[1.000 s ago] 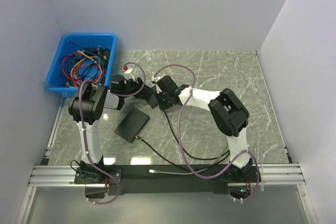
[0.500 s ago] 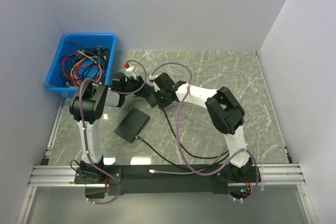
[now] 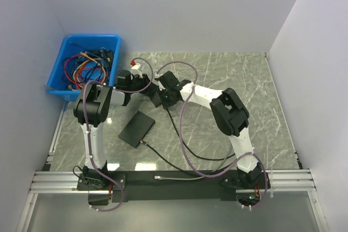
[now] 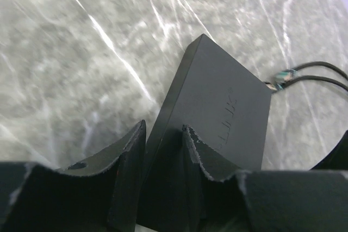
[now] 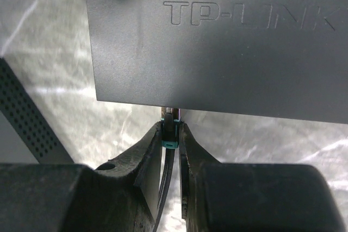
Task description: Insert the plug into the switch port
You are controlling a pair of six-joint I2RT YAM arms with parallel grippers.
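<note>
Grey-veined marble table (image 3: 228, 80) between plain pale walls; a blue bin (image 3: 111, 42) of loose cables sits at its 10 o'clock corner.

1. Both arms meet just 11 o'clock of the table centre.
2. Left gripper (image 4: 163, 134): jaws narrow, closed on the near edge of the black switch (image 4: 217, 107), one finger on its lettered top face and the other against its underside.
3. Right gripper (image 5: 171, 126): jaws narrow, pinching the plug (image 5: 170, 137) by its teal boot. The plug points to 12 o'clock in the right wrist view, and its tip meets the switch's side face. Seating depth cannot be told.
4. Black cable (image 3: 179, 139) trails from the plug toward 6 o'clock.
5. A second flat black box (image 3: 137, 128) lies on the table at 7 o'clock of the grippers.
</note>
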